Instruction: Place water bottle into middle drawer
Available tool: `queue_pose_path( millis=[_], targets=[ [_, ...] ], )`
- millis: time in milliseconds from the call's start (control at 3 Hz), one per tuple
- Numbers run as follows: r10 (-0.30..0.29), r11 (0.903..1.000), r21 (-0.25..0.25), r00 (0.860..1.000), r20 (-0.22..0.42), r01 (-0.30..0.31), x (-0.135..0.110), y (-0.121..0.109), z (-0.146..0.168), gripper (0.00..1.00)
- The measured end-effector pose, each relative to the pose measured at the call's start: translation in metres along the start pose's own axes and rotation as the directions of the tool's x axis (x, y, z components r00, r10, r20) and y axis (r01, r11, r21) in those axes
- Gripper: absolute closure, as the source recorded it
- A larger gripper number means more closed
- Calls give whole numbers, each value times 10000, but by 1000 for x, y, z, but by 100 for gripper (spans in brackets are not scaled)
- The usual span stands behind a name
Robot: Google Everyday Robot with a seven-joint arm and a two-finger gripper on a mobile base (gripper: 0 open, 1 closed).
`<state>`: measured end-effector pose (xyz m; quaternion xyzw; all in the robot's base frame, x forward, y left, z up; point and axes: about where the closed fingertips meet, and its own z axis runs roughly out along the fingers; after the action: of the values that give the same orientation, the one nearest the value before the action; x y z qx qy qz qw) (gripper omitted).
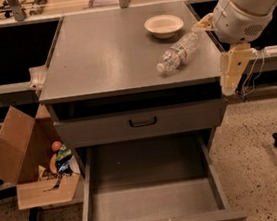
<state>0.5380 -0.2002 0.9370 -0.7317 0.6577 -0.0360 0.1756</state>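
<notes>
Pointing downward, the cream-coloured gripper (232, 71) hangs just off the right edge of the worktop (101, 51), below the arm's white body; it is open, and it holds nothing that shows. In the single camera view, the water bottle (177, 52) lies on its side on the worktop near that right edge, to the left of the gripper and above it in the picture. Its long axis runs diagonally, with the white cap toward the front left and the base toward the back right, just short of the cream bowl (164, 25). Under the closed drawer front (143, 122) with its black handle, the middle drawer (149, 202) stands pulled out, its floor bare. My judgement is that the reach must go down and leftward, closing across the bottle's diagonal. A cardboard box (21, 162) sits on the floor at left.
</notes>
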Motion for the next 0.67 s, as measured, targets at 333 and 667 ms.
queue_pose_path(
  millis=[333,667],
  targets=[
    [-492,9988,12,9988,63,492,0,-4,5,0],
    [-516,9987,24,9987,62,515,0,-4,5,0]
  ],
)
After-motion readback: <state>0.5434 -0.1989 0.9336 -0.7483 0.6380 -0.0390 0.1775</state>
